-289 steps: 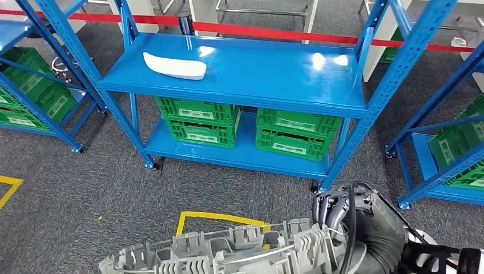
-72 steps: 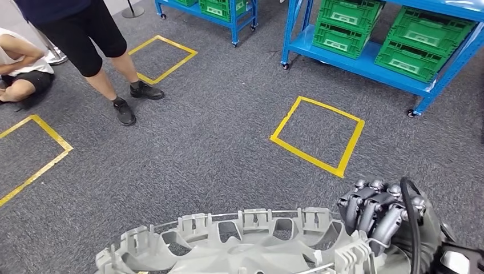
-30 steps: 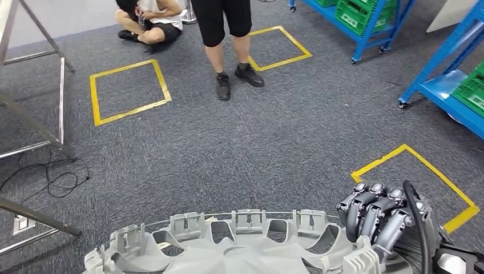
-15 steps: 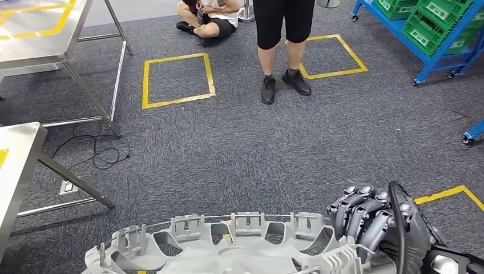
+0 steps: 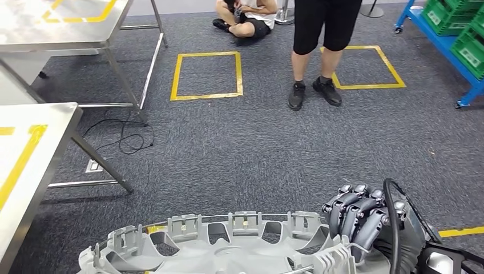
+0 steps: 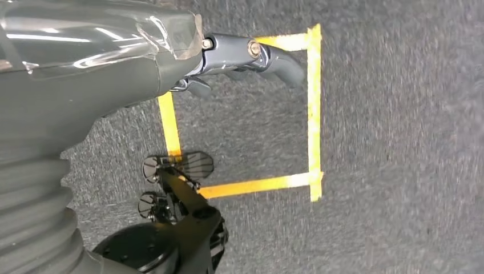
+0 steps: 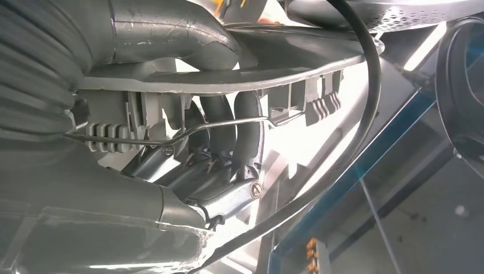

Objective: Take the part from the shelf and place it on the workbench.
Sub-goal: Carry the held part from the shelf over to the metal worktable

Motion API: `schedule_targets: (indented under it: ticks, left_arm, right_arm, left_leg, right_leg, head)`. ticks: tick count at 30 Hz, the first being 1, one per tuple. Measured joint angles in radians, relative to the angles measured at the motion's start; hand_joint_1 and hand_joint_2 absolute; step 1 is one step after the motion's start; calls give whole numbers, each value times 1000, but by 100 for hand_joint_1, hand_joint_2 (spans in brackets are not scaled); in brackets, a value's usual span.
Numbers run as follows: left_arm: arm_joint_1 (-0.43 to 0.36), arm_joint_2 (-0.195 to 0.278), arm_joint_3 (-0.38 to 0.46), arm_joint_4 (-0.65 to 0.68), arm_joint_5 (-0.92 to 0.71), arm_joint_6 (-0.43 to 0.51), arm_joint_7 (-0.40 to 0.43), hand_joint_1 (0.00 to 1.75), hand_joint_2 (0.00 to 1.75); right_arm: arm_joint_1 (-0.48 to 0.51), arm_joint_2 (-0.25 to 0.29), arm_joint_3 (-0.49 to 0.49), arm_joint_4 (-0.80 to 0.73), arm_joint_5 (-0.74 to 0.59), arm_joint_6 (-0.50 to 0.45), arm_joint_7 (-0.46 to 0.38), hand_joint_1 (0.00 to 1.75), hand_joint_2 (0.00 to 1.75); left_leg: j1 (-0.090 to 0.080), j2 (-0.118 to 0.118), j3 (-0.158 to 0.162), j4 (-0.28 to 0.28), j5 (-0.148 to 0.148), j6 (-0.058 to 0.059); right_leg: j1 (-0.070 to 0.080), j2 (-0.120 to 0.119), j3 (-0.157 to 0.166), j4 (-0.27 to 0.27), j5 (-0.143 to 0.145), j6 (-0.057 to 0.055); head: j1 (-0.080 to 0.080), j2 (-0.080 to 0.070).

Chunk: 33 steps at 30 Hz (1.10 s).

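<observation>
Right hand [image 5: 365,220] fingers [image 7: 228,134] clamped on the part [image 5: 228,248]'s rim; tabletop [image 5: 28,165] at nine o'clock. One-sided grip could slip. Left hand [image 6: 245,54] fingers apart, empty.

The grey ribbed round part [image 5: 228,245], seemingly a wheel cover, lies roughly flat above the carpet, partly out of frame.

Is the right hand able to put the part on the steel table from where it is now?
Probably not yet. The right hand grips the part, and carpet separates it from the table at far left.
</observation>
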Motion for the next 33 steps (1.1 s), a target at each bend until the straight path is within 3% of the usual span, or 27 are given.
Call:
schedule_targets:
  ticks: [1, 3, 5, 7, 8, 9, 10, 12, 14, 16, 18, 20, 22, 23, 24, 25, 27, 29, 31, 32, 33]
  left_arm:
    - [0, 0, 4, 0, -1, 0, -1, 0, 175]
    - [-1, -2, 11, -1, -3, 0, -2, 0, 175]
    - [-6, -4, 13, -1, -4, 0, -2, 0, 175]
    - [-10, -5, 13, -1, -5, -1, -3, 0, 175]
    - [-10, -6, 14, 0, -7, -2, -3, 0, 175]
    - [-10, -7, 15, 0, -10, -4, -4, 0, 175]
    - [-10, -8, 16, 0, -15, -5, -7, 0, 175]
    - [-9, -8, 20, 0, -23, -8, -13, 0, 175]
    - [-7, -7, 25, 0, -28, -11, -19, 0, 175]
    - [-4, -8, 33, 0, -33, -17, -24, 0, 175]
    - [-2, -8, 40, 0, -39, -24, -30, 0, 175]
    - [-7, -7, 43, 0, -44, -28, -33, 0, 175]
    - [-12, -8, 43, 1, -46, -31, -35, 0, 175]
    - [-13, -8, 45, 1, -46, -31, -36, 0, 175]
    - [-14, -8, 48, 2, -47, -29, -37, 0, 175]
    - [-14, -8, 51, 2, -49, -27, -40, 0, 175]
    - [-17, -6, 57, 2, -54, -20, -45, 0, 175]
    - [-21, -3, 58, 3, -58, -13, -49, 0, 175]
    - [-23, -1, 61, 3, -60, -8, -50, 0, 175]
    - [-23, -1, 63, 4, -61, -7, -51, 0, 175]
    - [-24, -2, 65, 5, -62, -6, -51, 0, 175]
  right_arm:
    - [-1, 0, 2, 0, 0, -2, 1, 175, 175]
    - [-3, -2, 4, -1, 0, -5, 2, 175, 175]
    - [-2, -5, 5, -1, -1, -6, 2, 175, 175]
    - [-1, -8, 6, 0, -1, -7, 2, 175, 175]
    - [-1, -9, 7, 0, -1, -7, 3, 175, 175]
    - [-1, -10, 8, 0, -1, -7, 3, 175, 175]
    - [-2, -10, 8, 0, -1, -8, 4, 175, 175]
    - [-4, -11, 9, 0, -1, -10, 7, 175, 175]
    - [-6, -11, 10, -2, -1, -12, 10, 175, 175]
    - [-9, -12, 12, -3, -2, -12, 13, 175, 175]
    - [-11, -13, 14, -3, -4, -12, 16, 175, 175]
    - [-10, -14, 15, -3, -5, -12, 17, 175, 175]
    - [-9, -16, 16, -3, -6, -12, 17, 175, 175]
    - [-9, -16, 17, -3, -6, -12, 18, 175, 175]
    - [-9, -16, 18, -3, -7, -12, 18, 175, 175]
    - [-9, -17, 18, -3, -7, -12, 20, 175, 175]
    - [-10, -17, 18, -3, -9, -12, 22, 175, 175]
    - [-10, -18, 18, -3, -10, -12, 24, 175, 175]
    - [-10, -19, 19, -4, -11, -12, 25, 175, 175]
    - [-10, -19, 20, -4, -11, -12, 25, 175, 175]
    - [-11, -21, 20, -5, -11, -12, 25, 175, 175]
  left_leg:
    - [3, -13, 6, -7, 4, 4]
    - [11, -38, 21, -24, 16, 13]
    - [15, -65, 28, -31, 21, 18]
    - [15, -97, 28, -30, 21, 19]
    - [16, -114, 29, -30, 20, 18]
    - [18, -131, 30, -29, 19, 16]
    - [20, -147, 31, -25, 17, 12]
    - [23, -176, 29, -12, 9, 0]
    - [23, -197, 19, -2, 4, -13]
    - [26, -207, 12, 1, 2, -20]
    - [26, -162, -6, 36, -18, -27]
    - [25, -96, -58, 141, -71, -33]
    - [27, -73, -122, 264, -118, -34]
    - [26, -70, -137, 290, -120, -31]
    - [24, -67, -130, 276, -104, -26]
    - [19, -60, -103, 225, -76, -17]
    - [-1, -14, -25, 85, -25, 8]
    - [-18, 22, 12, 15, -12, 25]
    - [-20, 9, 19, -3, -8, 34]
    - [-17, -5, 29, -18, 1, 36]
    - [-12, -17, 40, -34, 11, 39]
  right_leg:
    - [-1, 1, 1, 1, -3, 3]
    - [-4, 44, -12, 38, -25, 5]
    - [-9, 101, -68, 153, -73, 1]
    - [-12, 117, -135, 271, -107, 5]
    - [-14, 118, -148, 283, -101, 13]
    - [-17, 120, -141, 255, -79, 23]
    - [-22, 128, -115, 188, -44, 35]
    - [-30, 157, -61, 64, 13, 45]
    - [-27, 170, -43, 25, 29, 34]
    - [-24, 155, -43, 24, 31, 19]
    - [-23, 136, -39, 22, 31, 7]
    - [-18, 116, -36, 21, 28, -4]
    - [-9, 93, -35, 21, 25, -10]
    - [-5, 80, -35, 21, 23, -12]
    - [-1, 68, -33, 21, 22, -15]
    - [3, 56, -31, 21, 20, -17]
    - [8, 33, -25, 20, 16, -19]
    - [7, 11, -22, 17, 13, -15]
    - [5, -9, -17, 11, 13, -9]
    - [4, 0, -15, 12, 11, -7]
    - [3, 26, -17, 23, 5, -5]
  head:
    - [0, 0]
    - [2, 0]
    - [5, 0]
    - [7, 0]
    - [7, 0]
    - [7, 0]
    - [7, 0]
    - [8, 0]
    - [8, 0]
    - [8, 0]
    - [4, 0]
    - [0, 0]
    - [-1, 0]
    - [-1, 0]
    - [0, 0]
    - [0, 0]
    - [1, 0]
    - [1, 0]
    - [1, 0]
    - [2, 0]
    - [2, 0]
